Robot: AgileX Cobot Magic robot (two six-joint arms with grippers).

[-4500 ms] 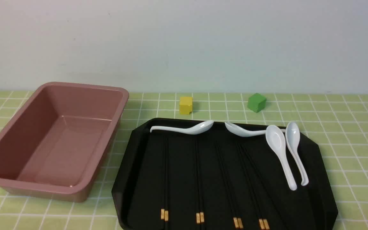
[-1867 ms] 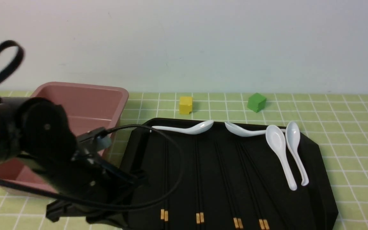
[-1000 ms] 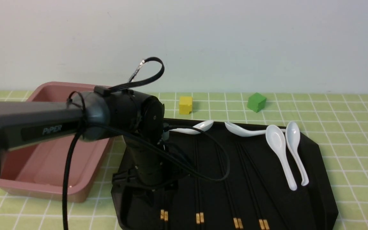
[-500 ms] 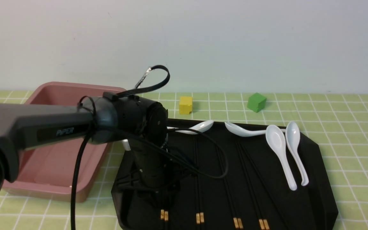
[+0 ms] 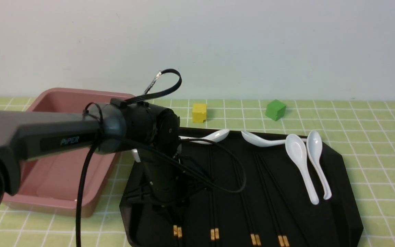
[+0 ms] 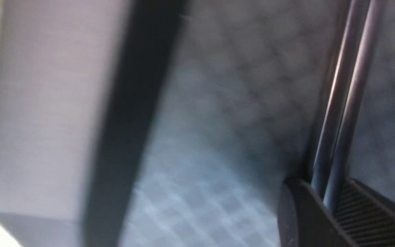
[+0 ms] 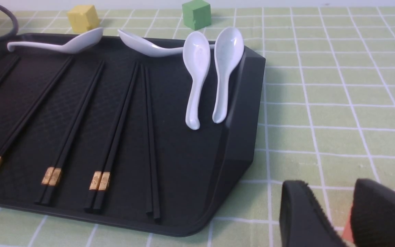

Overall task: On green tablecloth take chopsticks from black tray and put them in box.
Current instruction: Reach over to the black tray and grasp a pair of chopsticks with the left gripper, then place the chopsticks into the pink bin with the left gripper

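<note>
The left hand (image 6: 326,193) is down over the left side of the black tray (image 5: 341,206). Its fingers (image 6: 362,219) are closed in on either side of the leftmost pair of chopsticks (image 6: 341,103). The close view is blurred, but the pair looks pinched between them. Four more pairs lie alongside on the tray, three with gold bands toward the robot, and four white spoons (image 5: 300,161) rest along its far and right parts. The pink box (image 5: 57,181) stands just left of the tray on the green cloth (image 5: 382,144). The right hand (image 7: 331,192) hovers low over the cloth near the tray's right corner, fingers slightly apart and holding nothing.
</note>
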